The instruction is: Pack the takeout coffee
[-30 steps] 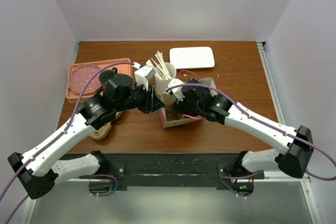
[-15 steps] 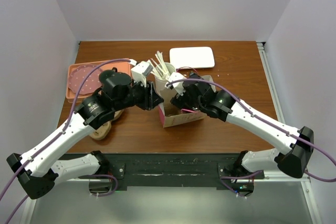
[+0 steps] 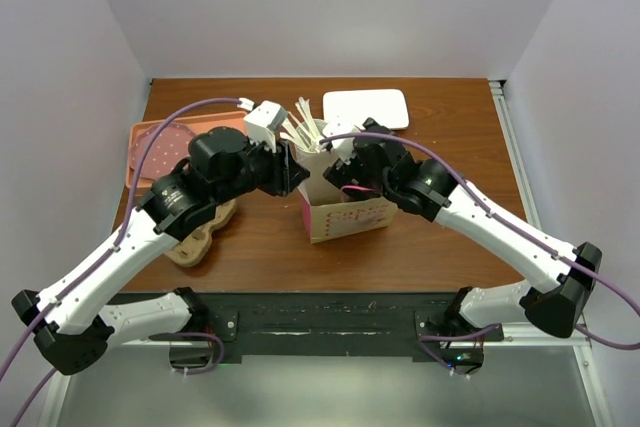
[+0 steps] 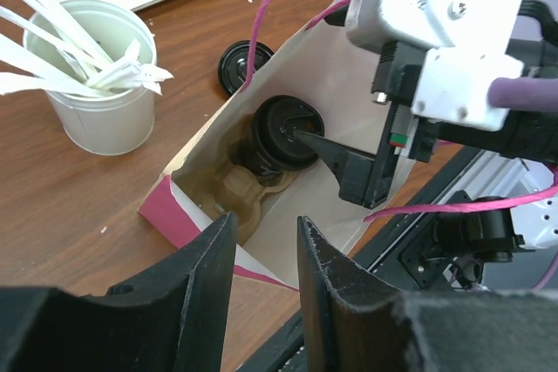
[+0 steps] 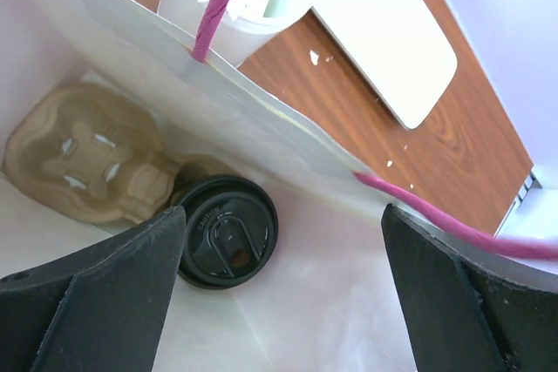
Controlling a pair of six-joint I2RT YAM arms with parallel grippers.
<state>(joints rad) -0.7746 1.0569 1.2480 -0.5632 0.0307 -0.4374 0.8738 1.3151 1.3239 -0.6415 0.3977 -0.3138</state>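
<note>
The left gripper [image 4: 266, 231] hovers just outside the near rim of the paper bag [image 3: 345, 215]. Its fingers are a little apart, with nothing between them. At the bottom of the bag the takeout coffee [image 4: 281, 131] lies on its side with its lid on, against a brown cup carrier [image 4: 248, 185]. The right gripper [image 5: 283, 215] reaches into the bag mouth with jaws spread wide, the coffee below them and not gripped. The bag stands on a brown wooden table [image 3: 450, 147]. Beyond it are a white cup [image 4: 100, 102] of stirrers, a loose black lid [image 4: 235, 63] and a white tray [image 3: 365, 109]. Pale walls [image 3: 320, 7] surround the table.
</note>
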